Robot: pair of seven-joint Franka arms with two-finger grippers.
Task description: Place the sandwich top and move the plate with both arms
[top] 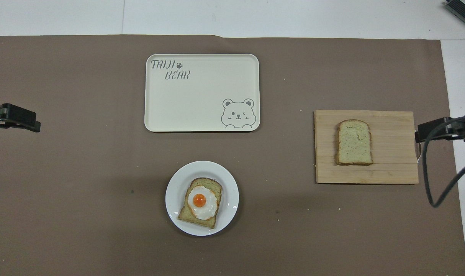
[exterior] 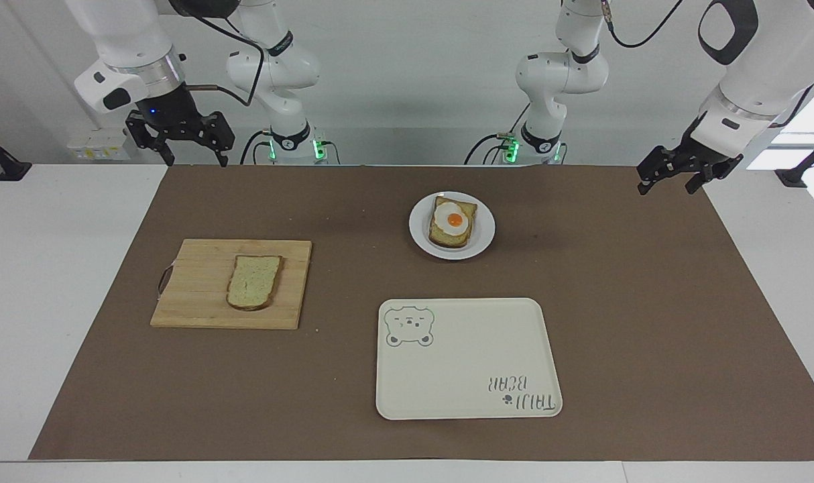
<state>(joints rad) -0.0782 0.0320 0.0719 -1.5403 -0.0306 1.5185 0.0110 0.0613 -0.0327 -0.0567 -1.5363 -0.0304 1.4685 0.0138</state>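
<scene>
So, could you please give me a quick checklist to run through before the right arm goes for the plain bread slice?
1. Sandwich top lies flat on the cutting board, uncovered: ok.
2. Right gripper is open and holds nothing, raised over the table edge at its own end: ok.
3. Left gripper is open and holds nothing, waiting at its own end: ok.
4. Plate carries the egg-topped slice, with the egg centred: ok.
5. Tray has nothing on it: ok.
6. Sandwich top already on the egg: not ok.
</scene>
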